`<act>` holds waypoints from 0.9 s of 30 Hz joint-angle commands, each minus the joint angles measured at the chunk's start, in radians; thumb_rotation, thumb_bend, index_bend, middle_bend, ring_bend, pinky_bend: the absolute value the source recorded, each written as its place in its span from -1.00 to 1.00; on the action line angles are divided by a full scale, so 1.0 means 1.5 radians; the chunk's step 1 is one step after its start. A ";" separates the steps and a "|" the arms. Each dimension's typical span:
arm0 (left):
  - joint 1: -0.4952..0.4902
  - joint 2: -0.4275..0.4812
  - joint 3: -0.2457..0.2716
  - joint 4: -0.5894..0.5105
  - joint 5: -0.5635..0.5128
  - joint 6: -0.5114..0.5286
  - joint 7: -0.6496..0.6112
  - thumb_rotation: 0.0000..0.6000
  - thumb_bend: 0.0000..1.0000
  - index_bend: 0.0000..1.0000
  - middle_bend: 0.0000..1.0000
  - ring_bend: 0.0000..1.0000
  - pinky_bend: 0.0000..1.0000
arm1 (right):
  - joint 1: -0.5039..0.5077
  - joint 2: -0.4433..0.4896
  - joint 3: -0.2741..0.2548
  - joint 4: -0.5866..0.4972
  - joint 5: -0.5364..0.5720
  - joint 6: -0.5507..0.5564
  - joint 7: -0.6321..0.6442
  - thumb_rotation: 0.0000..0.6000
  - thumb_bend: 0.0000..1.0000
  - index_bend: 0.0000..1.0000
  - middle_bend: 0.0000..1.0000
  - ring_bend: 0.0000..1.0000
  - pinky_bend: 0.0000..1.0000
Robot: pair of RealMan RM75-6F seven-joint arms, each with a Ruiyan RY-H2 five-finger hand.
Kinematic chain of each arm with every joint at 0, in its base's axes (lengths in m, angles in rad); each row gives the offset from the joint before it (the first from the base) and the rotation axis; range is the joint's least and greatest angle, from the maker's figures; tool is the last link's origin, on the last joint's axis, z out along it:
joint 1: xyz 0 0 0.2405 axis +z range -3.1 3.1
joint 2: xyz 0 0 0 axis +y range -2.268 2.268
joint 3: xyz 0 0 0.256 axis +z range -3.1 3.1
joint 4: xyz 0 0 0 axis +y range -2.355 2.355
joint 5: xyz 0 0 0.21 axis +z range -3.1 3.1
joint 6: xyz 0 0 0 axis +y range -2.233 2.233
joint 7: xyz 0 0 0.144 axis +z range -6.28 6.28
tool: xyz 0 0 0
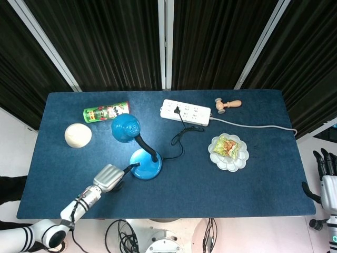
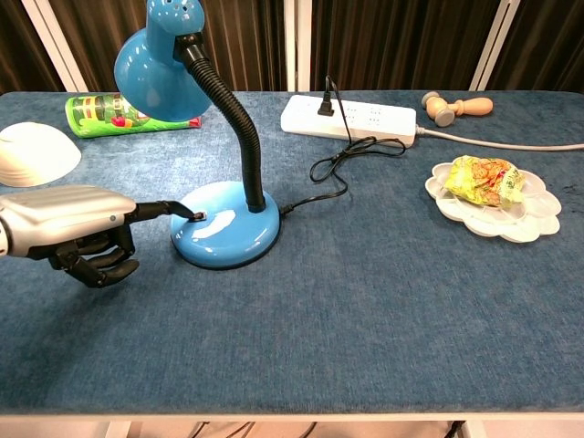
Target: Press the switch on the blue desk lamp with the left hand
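My left hand, other fingers curled under, one fingertip out on the switch at 9 o'clock of the blue desk lamp base mid-tabletop; a sideways push could slide the lamp

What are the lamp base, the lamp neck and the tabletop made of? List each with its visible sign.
Lamp base: likely painted metal or hard plastic; its glossy blue surface shows bright reflections.
Lamp neck: flexible ribbed tube in matte black, perhaps plastic-coated metal; fine rings run along its curve.
Tabletop: covered in blue fabric, felt-like or short-pile; mottled, matte, no shine.
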 commanded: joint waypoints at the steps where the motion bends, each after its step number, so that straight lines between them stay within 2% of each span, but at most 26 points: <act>1: -0.002 -0.001 0.001 0.001 -0.001 0.001 -0.001 1.00 0.06 -0.89 0.70 0.73 0.87 | 0.000 0.000 0.000 0.001 0.000 -0.001 0.001 1.00 -0.55 -1.00 -1.00 -1.00 -1.00; 27: -0.022 -0.013 0.011 0.015 -0.024 0.002 0.006 1.00 0.07 -0.89 0.69 0.73 0.88 | 0.005 -0.004 -0.001 0.011 0.010 -0.019 0.009 1.00 -0.55 -1.00 -1.00 -1.00 -1.00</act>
